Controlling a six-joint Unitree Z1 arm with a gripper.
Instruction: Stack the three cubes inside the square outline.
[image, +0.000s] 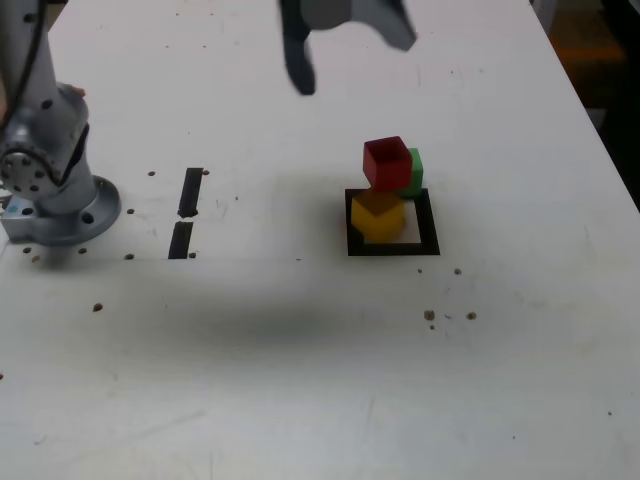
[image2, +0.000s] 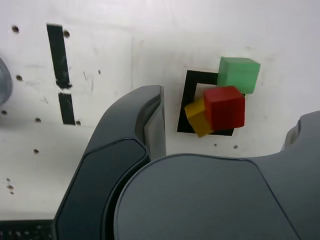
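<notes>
Cubes sit at the square outline (image: 392, 248) on the white table (image: 300, 380): the red cube (image: 386, 163) rests on the yellow cube (image: 379, 218) inside the black frame, and the green cube (image: 413, 173) stands on the table at the frame's far edge, touching or just beside the pair; which of the two cannot be told. High above the table, near the exterior view's top edge, the gripper (image: 345, 45) hangs well clear of the stack. Its jaws stand wide apart and hold nothing. To the exterior view's left are two short black tape strips (image: 186, 212) and the arm's base (image: 55, 195). Bare tabletop surrounds the outline on every side.
</notes>
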